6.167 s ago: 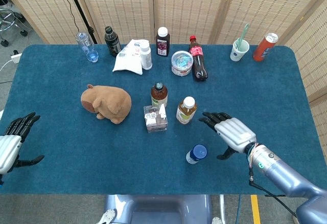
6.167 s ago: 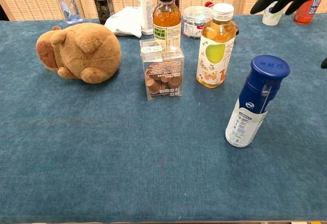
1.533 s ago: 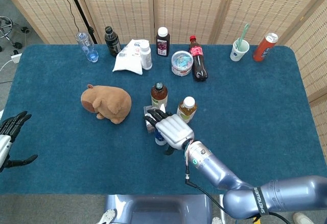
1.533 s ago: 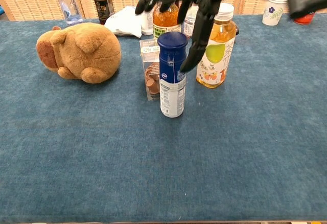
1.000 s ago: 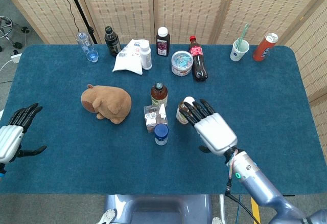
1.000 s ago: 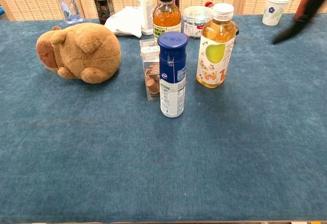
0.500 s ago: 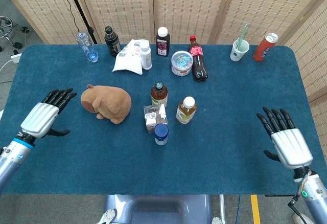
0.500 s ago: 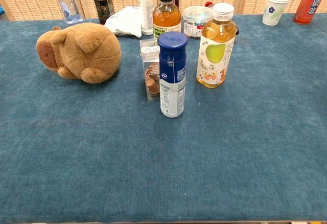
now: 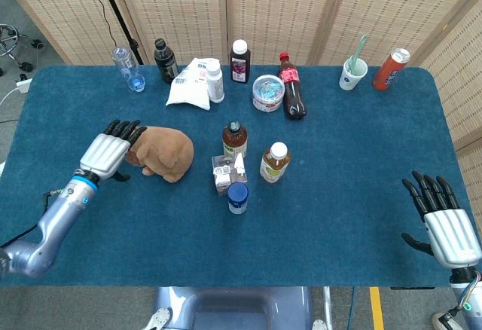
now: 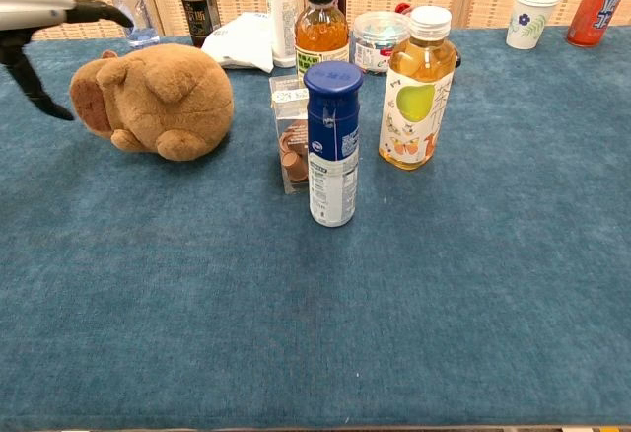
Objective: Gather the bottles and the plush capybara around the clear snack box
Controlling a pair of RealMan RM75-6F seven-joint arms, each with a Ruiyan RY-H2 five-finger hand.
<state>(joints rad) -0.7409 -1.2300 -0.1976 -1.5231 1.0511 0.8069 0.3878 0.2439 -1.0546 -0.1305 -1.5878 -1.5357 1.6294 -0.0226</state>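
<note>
Capybara (image 9: 160, 151) is your next job: your left robot hand (image 9: 109, 153) has swung in from the near left edge and now hovers at the toy's head, fingers spread and holding nothing. In the chest view its fingertips (image 10: 110, 14) reach over the head while the thumb hangs down on the left side; you cannot tell whether it touches the fur yet. The toy lies on the tabletop (image 9: 361, 149), left of the snack box (image 9: 227, 173) with a gap between them. The blue-capped bottle (image 9: 238, 197) now stands just beside the box on its near side, the tea bottle (image 9: 234, 139) on the far side, the juice bottle (image 9: 275, 162) to the right. Your right robot hand (image 9: 444, 224) has pulled back to the near right corner, fingers spread and empty. That suggests the bottles are done, and closing the toy's gap is what remains.
</note>
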